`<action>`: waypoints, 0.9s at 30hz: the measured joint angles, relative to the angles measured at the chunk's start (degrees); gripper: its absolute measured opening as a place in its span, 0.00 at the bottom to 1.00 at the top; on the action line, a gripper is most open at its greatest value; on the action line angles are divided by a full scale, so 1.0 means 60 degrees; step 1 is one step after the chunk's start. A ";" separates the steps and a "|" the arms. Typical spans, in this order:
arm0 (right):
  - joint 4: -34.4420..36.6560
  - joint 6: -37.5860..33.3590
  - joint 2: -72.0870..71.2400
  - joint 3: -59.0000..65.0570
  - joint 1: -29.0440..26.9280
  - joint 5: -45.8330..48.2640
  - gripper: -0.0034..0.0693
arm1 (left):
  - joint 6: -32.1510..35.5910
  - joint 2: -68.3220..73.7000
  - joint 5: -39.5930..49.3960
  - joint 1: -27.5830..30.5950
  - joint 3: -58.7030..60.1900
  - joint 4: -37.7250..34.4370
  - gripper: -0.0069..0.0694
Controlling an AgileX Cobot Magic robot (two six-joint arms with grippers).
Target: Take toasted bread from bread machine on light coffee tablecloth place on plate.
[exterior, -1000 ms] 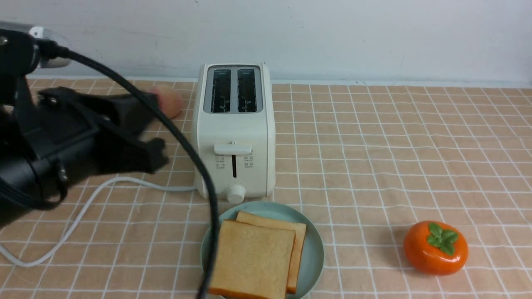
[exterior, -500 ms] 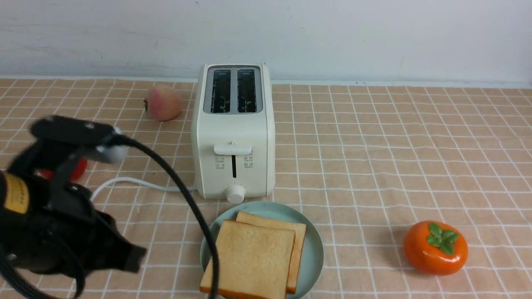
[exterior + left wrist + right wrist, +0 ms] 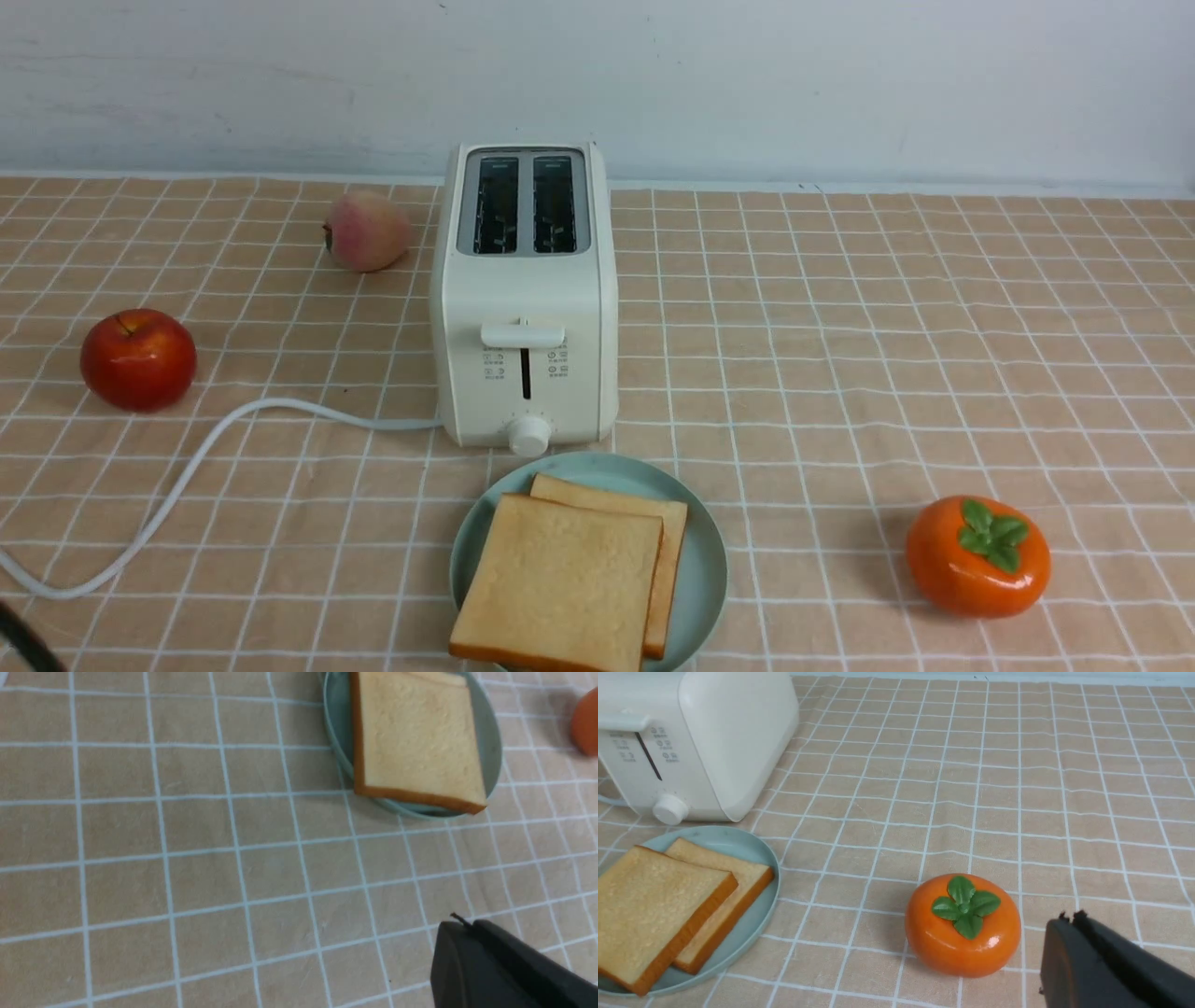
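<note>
Two slices of toasted bread (image 3: 565,583) lie stacked and overlapping on the mint plate (image 3: 705,569), just in front of the bread machine (image 3: 525,299). Both toaster slots are empty and its lever is up. All stand on the light coffee tablecloth (image 3: 840,355). The left wrist view shows the toasted bread (image 3: 418,742) on the plate (image 3: 338,742), with my left gripper (image 3: 460,924) shut and empty over bare cloth, well away from it. My right gripper (image 3: 1069,917) is shut and empty beside the persimmon. Neither arm shows in the front view, only a dark cable at the bottom left corner.
A red apple (image 3: 138,359) sits at the left and a peach (image 3: 366,231) behind the toaster's left side. An orange persimmon (image 3: 978,557) lies at the front right. The toaster's white cord (image 3: 187,476) curves across the left front of the cloth.
My left arm has swung down and back out of the front view, uncovering the apple and peach. The toast, plate and toaster have not moved.
</note>
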 joint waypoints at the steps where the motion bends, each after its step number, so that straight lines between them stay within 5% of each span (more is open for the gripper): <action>1: -0.0004 0.0045 -0.0030 0.0008 0.0000 0.0022 0.02 | 0.0000 -0.0211 -0.0168 0.0000 0.0024 -0.0009 0.07; 20: 0.0066 0.0217 -0.0054 0.0008 0.0000 0.1069 0.04 | 0.0000 -0.0655 -0.0620 0.0000 0.0024 -0.0047 0.07; 27: 0.0074 0.0217 -0.0054 0.0008 0.0000 0.1087 0.05 | 0.1598 -0.1744 -0.1717 0.0024 0.0670 0.1139 0.08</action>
